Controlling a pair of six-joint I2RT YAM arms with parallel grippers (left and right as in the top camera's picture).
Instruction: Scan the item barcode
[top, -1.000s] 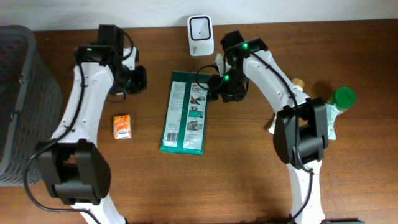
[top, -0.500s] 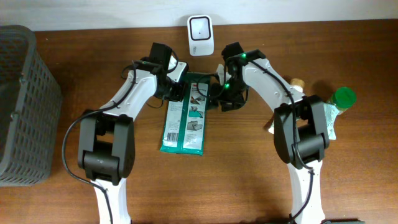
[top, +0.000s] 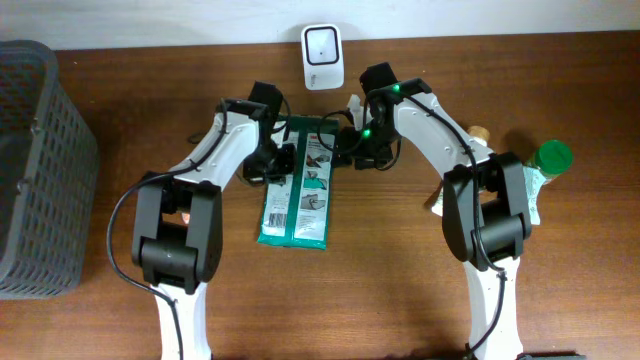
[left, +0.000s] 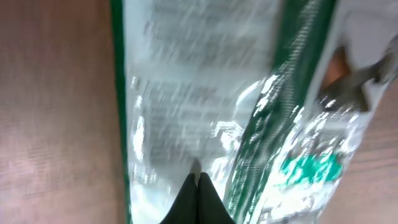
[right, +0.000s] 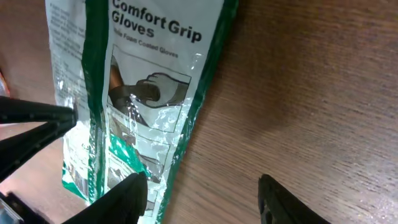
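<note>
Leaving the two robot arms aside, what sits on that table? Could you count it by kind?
Grey mesh basket: 1
White box-shaped scanner: 1
Green-and-white plastic gloves packet: 1
Green-lidded container: 1
Total: 4 clearly seen; a few half-hidden bits left uncounted.

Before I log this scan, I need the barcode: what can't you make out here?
Barcode: on the glove package, not readable in any view.
Overhead: its print is too small.
Left wrist: print blurred, left claw covers some.
Right wrist: package top cut off by frame edge.
</note>
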